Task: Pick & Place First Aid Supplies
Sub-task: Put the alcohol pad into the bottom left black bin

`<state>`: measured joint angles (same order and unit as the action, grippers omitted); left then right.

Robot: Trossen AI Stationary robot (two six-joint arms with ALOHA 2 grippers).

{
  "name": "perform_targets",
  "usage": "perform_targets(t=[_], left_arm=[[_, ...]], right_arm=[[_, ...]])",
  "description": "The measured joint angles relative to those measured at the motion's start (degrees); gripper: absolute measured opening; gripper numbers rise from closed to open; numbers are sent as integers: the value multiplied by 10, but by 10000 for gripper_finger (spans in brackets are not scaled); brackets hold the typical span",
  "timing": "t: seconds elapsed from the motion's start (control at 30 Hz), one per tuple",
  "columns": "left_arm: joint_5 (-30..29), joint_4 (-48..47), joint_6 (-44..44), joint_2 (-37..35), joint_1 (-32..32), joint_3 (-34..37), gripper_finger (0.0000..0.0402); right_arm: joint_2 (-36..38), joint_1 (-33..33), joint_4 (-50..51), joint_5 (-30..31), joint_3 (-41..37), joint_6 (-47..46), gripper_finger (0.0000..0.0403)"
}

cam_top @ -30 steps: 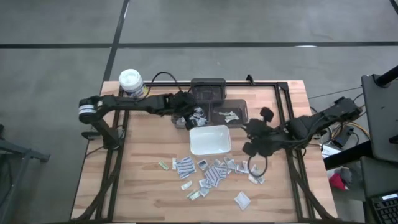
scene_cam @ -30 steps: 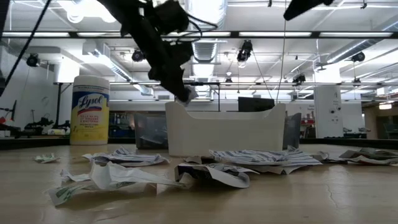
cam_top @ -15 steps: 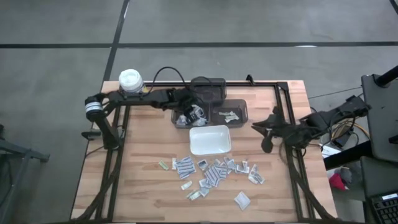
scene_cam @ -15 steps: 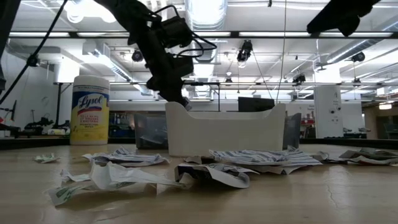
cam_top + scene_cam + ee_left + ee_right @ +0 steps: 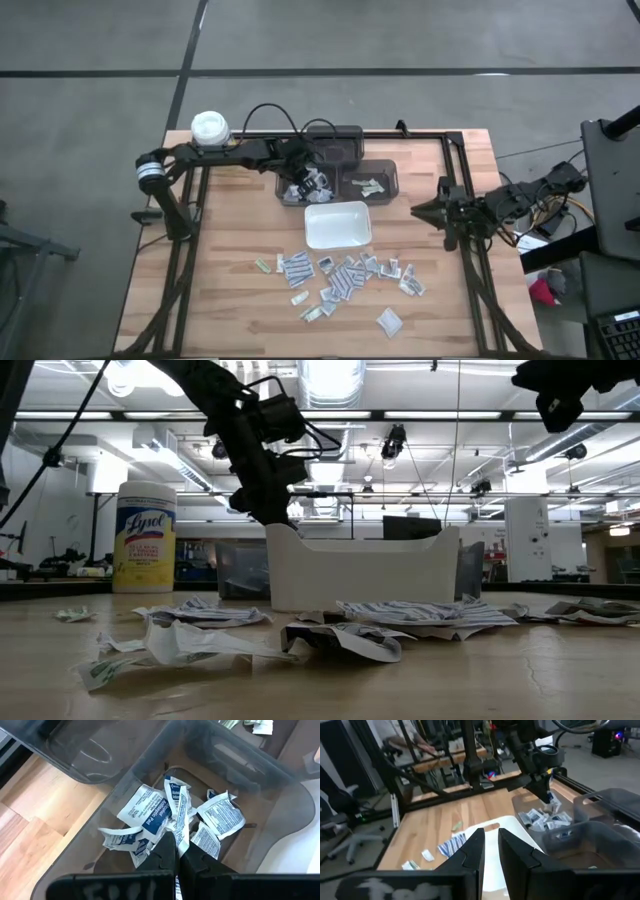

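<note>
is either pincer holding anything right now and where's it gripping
The left pincer, over the dark bin, pinches one packet by its edge. The right pincer holds nothing.

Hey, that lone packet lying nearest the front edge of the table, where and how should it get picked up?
Take the lone packet by its raised crinkled edge, coming straight down from above: it lies flat on the table and apart from the others, so a side approach finds nothing to pinch.

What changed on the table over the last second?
The right gripper pulled back from above the loose packets toward the table's right edge. The left gripper moved slightly, shut on a packet over the grey bin. The white tray and loose packets stayed put.
</note>
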<state>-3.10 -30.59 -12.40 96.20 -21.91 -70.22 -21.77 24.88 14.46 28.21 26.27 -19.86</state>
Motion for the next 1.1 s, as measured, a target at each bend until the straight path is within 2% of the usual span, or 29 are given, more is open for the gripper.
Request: perform_targets(t=[0.37,0.83,1.1], left_arm=[[8,-21,-47,0,-11,1,0],[14,-23,-203,59,-14,2,0],[16,-20,-213,67,-14,1,4]], right_arm=[[45,0,-92,1,-79,0,52],[44,0,-92,2,-80,8,52],[44,0,-88,2,-80,8,52]])
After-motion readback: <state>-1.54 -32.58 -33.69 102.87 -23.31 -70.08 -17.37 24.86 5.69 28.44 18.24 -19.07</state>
